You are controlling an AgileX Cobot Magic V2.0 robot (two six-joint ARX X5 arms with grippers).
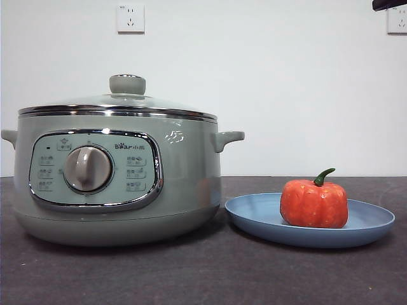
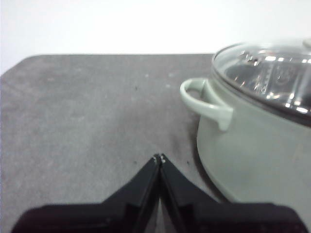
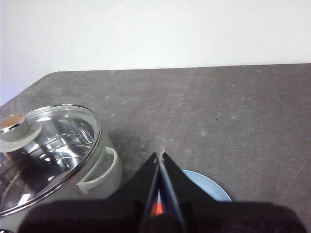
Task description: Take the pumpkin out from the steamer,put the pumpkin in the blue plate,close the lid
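Observation:
The orange-red pumpkin (image 1: 314, 203) with its green stem sits on the blue plate (image 1: 254, 215), to the right of the sage-green steamer (image 1: 184, 178). The glass lid (image 1: 127, 98) rests shut on the steamer's chrome rim. My left gripper (image 2: 160, 158) is shut and empty, hovering beside the steamer (image 2: 252, 150) near its side handle. My right gripper (image 3: 161, 155) is shut and empty, held high above the blue plate (image 3: 214, 187); a sliver of the pumpkin (image 3: 155, 209) shows between its jaws. In the front view only a black tip (image 1: 389, 4) of an arm shows at the top right corner.
The dark grey table (image 1: 203, 273) runs in front of the pot and plate. A white wall with two sockets (image 1: 130, 18) stands behind. The steamer's handle (image 3: 99, 172) lies close to the plate's rim.

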